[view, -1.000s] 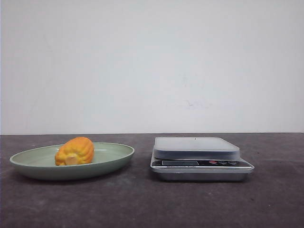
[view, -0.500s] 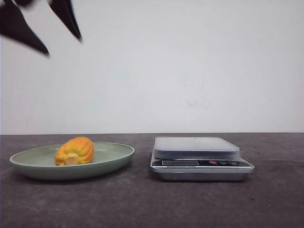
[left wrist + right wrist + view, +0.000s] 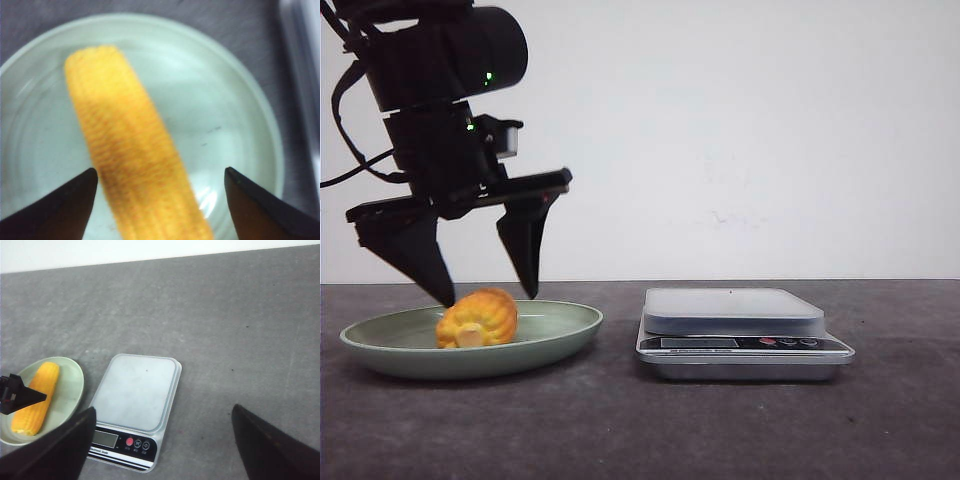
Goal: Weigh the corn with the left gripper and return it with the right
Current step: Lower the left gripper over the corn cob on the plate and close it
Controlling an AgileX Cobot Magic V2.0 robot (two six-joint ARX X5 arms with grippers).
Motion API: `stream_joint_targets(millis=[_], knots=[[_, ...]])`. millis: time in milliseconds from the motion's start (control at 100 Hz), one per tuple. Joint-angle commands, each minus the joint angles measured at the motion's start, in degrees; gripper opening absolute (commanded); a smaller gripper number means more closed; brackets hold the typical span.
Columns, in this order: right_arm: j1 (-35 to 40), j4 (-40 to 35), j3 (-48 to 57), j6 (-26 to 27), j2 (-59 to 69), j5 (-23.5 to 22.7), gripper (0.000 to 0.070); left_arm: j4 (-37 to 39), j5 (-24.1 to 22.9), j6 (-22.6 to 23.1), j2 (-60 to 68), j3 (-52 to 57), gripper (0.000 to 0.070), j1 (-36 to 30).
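The orange-yellow corn (image 3: 477,318) lies on its side in a pale green plate (image 3: 560,325) at the left of the table. My left gripper (image 3: 488,297) hangs just over the corn, open, with one pointed finger on each side of it. In the left wrist view the corn (image 3: 125,145) runs slantwise between the spread fingertips, nearer to one of them, and the left gripper (image 3: 160,171) does not touch it. My right gripper (image 3: 163,409) is open and empty, high above the scale (image 3: 135,390). From there the corn (image 3: 37,397) shows in the plate (image 3: 70,385).
A silver digital scale (image 3: 735,325) with a flat platform and a black button strip stands to the right of the plate, nothing on it. The table (image 3: 720,430) is dark grey, with a white wall behind it.
My left gripper has come down from the upper left corner to just above the plate, its open fingers now straddling the corn. The corn, the plate and the scale have not moved.
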Motion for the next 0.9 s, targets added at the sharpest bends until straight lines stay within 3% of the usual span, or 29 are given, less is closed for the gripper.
stream_joint_targets(millis=[0, 450, 590, 720, 800, 890], knots=[[0.24, 0.28, 0.98, -1.01, 0.24, 0.17, 0.055, -0.02, -0.79, -0.26, 0.96, 0.5, 0.0485, -0.48], [0.24, 0.7, 0.98, -0.98, 0.22, 0.15, 0.055, -1.09, -0.74, -1.81, 1.92, 0.42, 0.0456, -1.79], [0.24, 0.66, 0.98, -1.01, 0.22, 0.15, 0.055, -1.07, -0.74, -2.25, 2.27, 0.42, 0.0266, -2.01], [0.24, 0.55, 0.98, -1.01, 0.22, 0.15, 0.0549, -1.68, -0.74, -2.21, 3.15, 0.42, 0.0158, -2.43], [0.24, 0.48, 0.98, -1.09, 0.22, 0.17, 0.0549, -1.88, -0.72, -2.21, 3.72, 0.42, 0.0, -2.54], [0.24, 0.44, 0.98, -1.4, 0.22, 0.2, 0.0549, -1.7, -0.74, -1.81, 3.65, 0.46, 0.0003, -2.54]])
